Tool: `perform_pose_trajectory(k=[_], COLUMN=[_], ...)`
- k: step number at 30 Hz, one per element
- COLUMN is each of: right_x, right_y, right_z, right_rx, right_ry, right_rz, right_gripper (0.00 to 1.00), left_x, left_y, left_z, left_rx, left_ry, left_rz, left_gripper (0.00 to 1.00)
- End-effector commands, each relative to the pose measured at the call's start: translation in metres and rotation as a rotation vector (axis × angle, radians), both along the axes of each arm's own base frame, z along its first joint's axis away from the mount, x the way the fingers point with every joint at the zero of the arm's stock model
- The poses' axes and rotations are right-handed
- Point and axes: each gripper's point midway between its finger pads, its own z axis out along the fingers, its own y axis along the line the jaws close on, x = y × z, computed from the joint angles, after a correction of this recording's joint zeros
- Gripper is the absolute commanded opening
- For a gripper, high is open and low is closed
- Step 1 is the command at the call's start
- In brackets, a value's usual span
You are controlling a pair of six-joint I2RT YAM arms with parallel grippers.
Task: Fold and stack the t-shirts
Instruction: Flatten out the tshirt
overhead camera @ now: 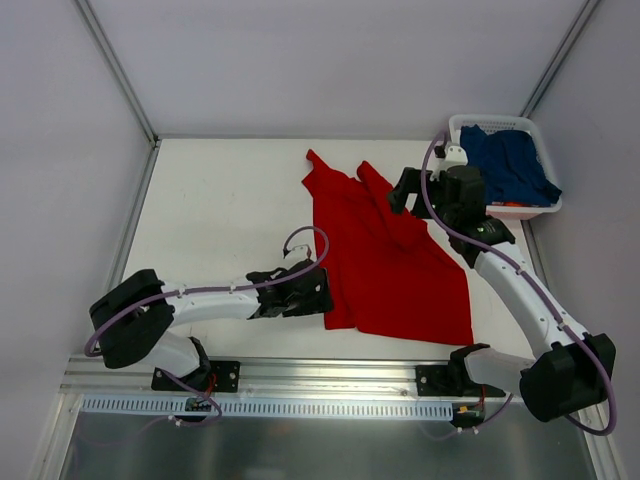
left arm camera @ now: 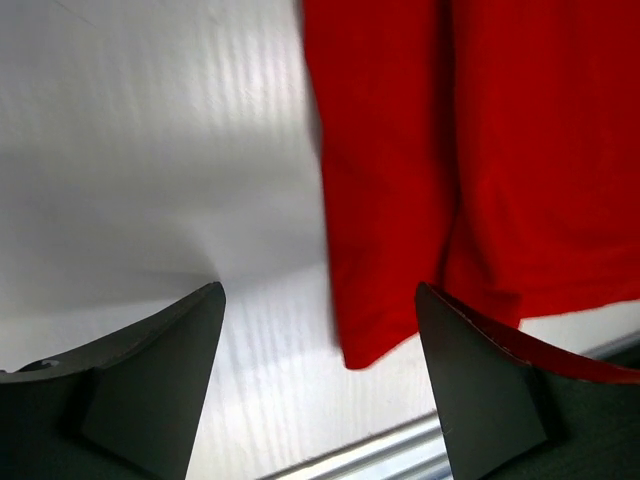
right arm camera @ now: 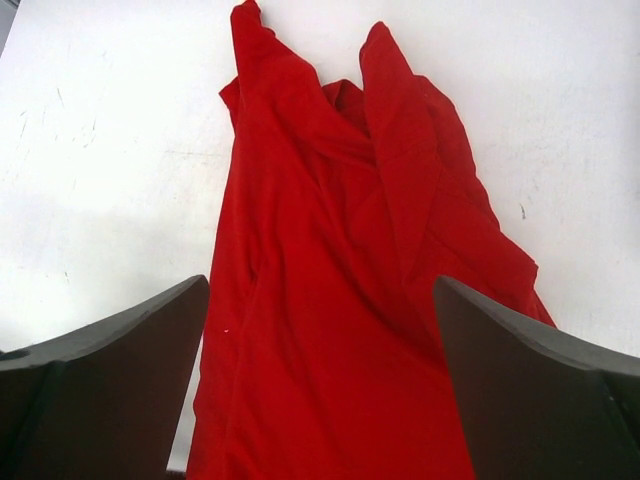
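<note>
Top external view: the red t-shirt [overhead camera: 390, 270] is seen laid out on the white bench [overhead camera: 220, 220] between the two arms, and the navy t-shirt [overhead camera: 510, 165] is seen in the white basket [overhead camera: 531, 126] at the far right corner. The left end effector [overhead camera: 326, 292] is held open at the near left edge of the red t-shirt, and nothing is gripped. The right end effector [overhead camera: 400, 190] is opened wide over the far, wrinkled part of that shirt, and it is empty too.
</note>
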Motion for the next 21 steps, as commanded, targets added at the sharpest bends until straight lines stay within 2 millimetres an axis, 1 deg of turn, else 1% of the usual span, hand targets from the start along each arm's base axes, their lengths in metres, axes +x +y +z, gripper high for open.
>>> perform_pose_trajectory(k=[1, 2, 3, 6, 11, 12, 13, 15, 16, 19, 20, 21], right_x=[0.009, 0.008, 0.008, 0.008, 0.007, 0.006, 0.006, 0.006, 0.006, 0.007, 0.007, 0.007], right_y=[0.003, 0.003, 0.002, 0.002, 0.001, 0.001, 0.000, -0.001, -0.002, -0.003, -0.002, -0.002], right_z=[0.038, 0.039, 0.040, 0.042, 0.041, 0.042, 0.041, 0.041, 0.042, 0.041, 0.040, 0.040], right_rx=[0.050, 0.050, 0.050, 0.053, 0.054, 0.053, 0.049, 0.049, 0.050, 0.049, 0.048, 0.050], right_ry=[-0.089, -0.089, -0.091, -0.096, -0.095, -0.097, -0.096, -0.098, -0.098, -0.097, -0.093, -0.094], right_rz=[0.004, 0.004, 0.002, 0.004, 0.000, 0.001, -0.001, -0.004, -0.006, -0.007, -0.004, -0.005], right_gripper=[0.99, 0.99, 0.99, 0.99, 0.99, 0.99, 0.99, 0.99, 0.99, 0.99, 0.99, 0.99], left_x=[-0.011, -0.017, -0.021, -0.027, -0.034, -0.035, -0.036, -0.040, -0.041, -0.044, -0.045, -0.046], left_y=[-0.016, -0.021, -0.022, -0.028, -0.037, -0.043, -0.044, -0.043, -0.042, -0.037, -0.036, -0.032], left_z=[-0.001, -0.002, -0.007, -0.012, -0.017, -0.016, -0.017, -0.020, -0.020, -0.024, -0.023, -0.025], left_rx=[-0.058, -0.065, -0.058, -0.062, -0.072, -0.086, -0.088, -0.083, -0.083, -0.077, -0.080, -0.073], left_ry=[0.011, 0.015, 0.023, 0.031, 0.051, 0.048, 0.053, 0.060, 0.062, 0.071, 0.069, 0.071], left_rz=[0.033, 0.019, 0.013, 0.004, -0.012, -0.022, -0.021, -0.022, -0.019, -0.008, -0.008, -0.005], left_gripper=[0.78, 0.77, 0.77, 0.75, 0.65, 0.60, 0.50, 0.41, 0.34, 0.25, 0.18, 0.14])
